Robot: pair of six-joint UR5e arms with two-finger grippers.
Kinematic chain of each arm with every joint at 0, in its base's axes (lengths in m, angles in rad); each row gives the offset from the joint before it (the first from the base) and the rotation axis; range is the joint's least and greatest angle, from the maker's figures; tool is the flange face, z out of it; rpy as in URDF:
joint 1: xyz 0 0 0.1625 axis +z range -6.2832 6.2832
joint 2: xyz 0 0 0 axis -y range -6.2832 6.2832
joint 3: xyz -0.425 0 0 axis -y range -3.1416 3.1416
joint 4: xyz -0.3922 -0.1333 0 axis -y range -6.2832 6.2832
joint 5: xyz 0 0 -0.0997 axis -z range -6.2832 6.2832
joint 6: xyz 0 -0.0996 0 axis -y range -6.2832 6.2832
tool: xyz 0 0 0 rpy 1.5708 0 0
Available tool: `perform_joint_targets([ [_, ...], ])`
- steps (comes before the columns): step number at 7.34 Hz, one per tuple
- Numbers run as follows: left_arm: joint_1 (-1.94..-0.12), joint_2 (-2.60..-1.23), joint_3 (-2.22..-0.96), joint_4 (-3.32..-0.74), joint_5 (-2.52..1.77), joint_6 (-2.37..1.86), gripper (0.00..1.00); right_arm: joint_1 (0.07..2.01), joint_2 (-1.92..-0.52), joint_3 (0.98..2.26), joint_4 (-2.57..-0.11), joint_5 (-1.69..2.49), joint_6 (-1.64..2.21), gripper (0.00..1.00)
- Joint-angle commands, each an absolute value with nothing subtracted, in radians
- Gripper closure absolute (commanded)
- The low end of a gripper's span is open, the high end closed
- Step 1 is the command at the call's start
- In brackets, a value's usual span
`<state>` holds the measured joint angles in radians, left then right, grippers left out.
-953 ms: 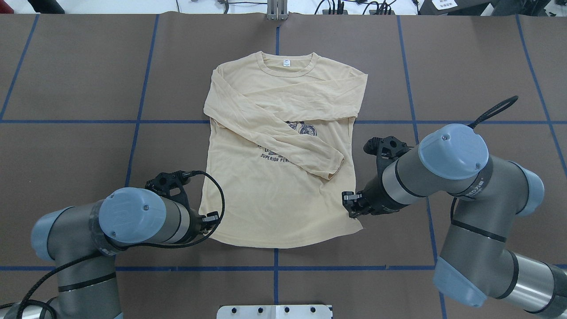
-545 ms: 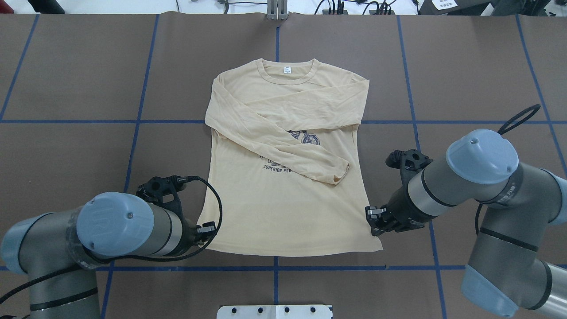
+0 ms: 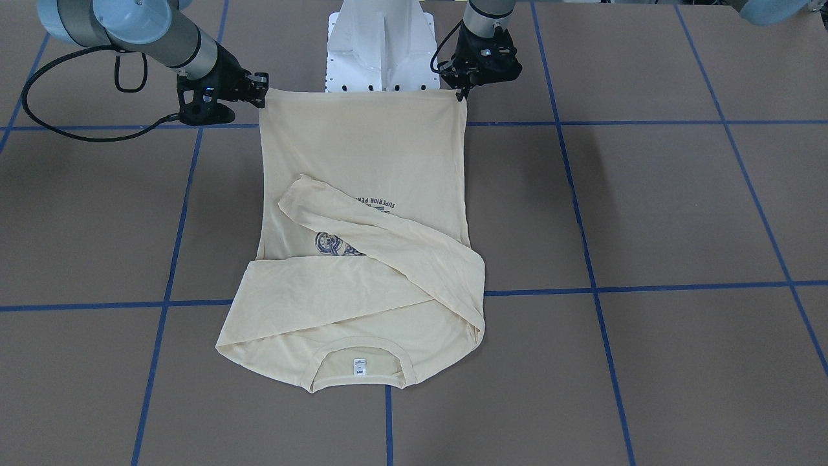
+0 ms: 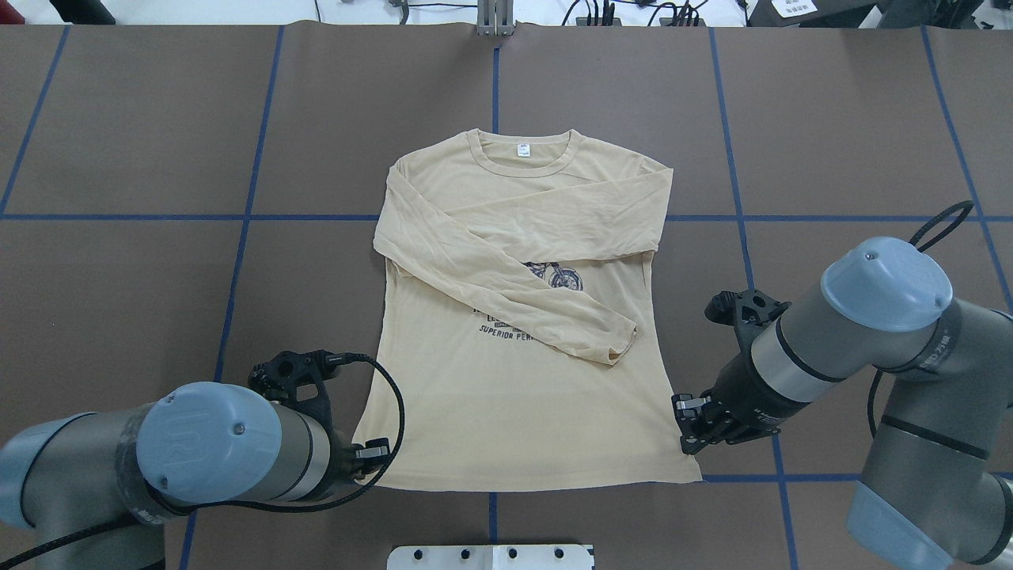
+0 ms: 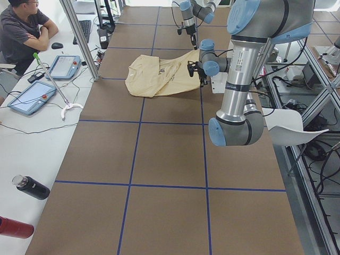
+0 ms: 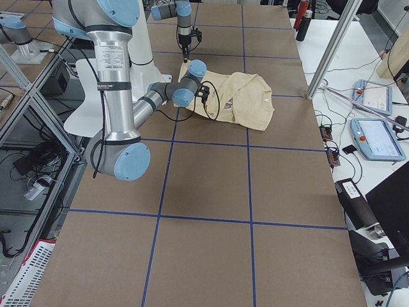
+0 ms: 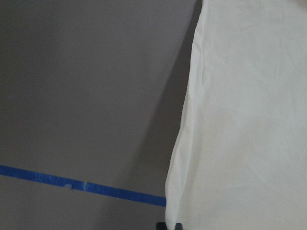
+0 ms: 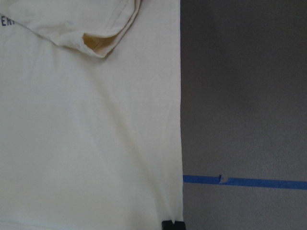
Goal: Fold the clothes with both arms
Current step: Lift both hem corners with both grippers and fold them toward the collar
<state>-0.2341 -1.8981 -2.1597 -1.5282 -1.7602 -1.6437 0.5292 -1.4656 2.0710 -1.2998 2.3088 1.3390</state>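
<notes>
Shirt (image 4: 522,412) sits mid-frame in the overhead view, print up, collar toward the top, both sleeves crossed over the chest. At the hem's lower-left corner the left arm (image 4: 229,443) has its jaws pinched shut on the fabric, and at the lower-right corner the right arm (image 4: 807,348) has the same grip. Front view shows the hem stretched straight between them, over the brown bench (image 4: 119,317) with its blue tape lines (image 4: 158,217).

The shirt (image 4: 522,412) closer to the white pedestal (image 4: 491,556).
</notes>
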Motion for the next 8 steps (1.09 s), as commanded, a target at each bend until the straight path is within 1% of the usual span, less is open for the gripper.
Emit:
perform_joint_targets([
  [1,-0.318,-1.943,-2.158,-1.522,-1.773,-1.613,1.0,0.627,-1.415,2.039,-1.299,2.313,1.322,1.0],
  [2,-0.418,-1.982,-2.151,-1.496,-1.82,-1.526,1.0,0.682,-1.37,2.005,-1.301,2.313,1.318,1.0],
  [3,-0.545,-1.991,-2.134,-1.493,-1.885,-1.414,1.0,0.74,-1.302,1.935,-1.302,2.312,1.318,1.0],
  [4,-0.637,-2.005,-2.087,-1.497,-1.937,-1.341,1.0,0.809,-1.222,1.858,-1.307,2.315,1.315,1.0],
  [5,-0.713,-2.078,-1.991,-1.505,-1.94,-1.309,1.0,0.884,-1.147,1.777,-1.305,2.309,1.261,1.0],
  [6,-0.756,-2.161,-1.864,-1.523,-1.94,-1.261,1.0,0.937,-1.084,1.685,-1.307,2.304,1.17,1.0],
  [7,-0.793,-2.205,-1.738,-1.631,-1.94,-1.252,1.0,0.974,-1.004,1.557,-1.304,2.303,1.142,1.0],
  [8,-0.795,-2.22,-1.591,-1.787,-1.937,-1.252,1.0,0.976,-0.944,1.449,-1.302,2.277,1.126,1.0],
])
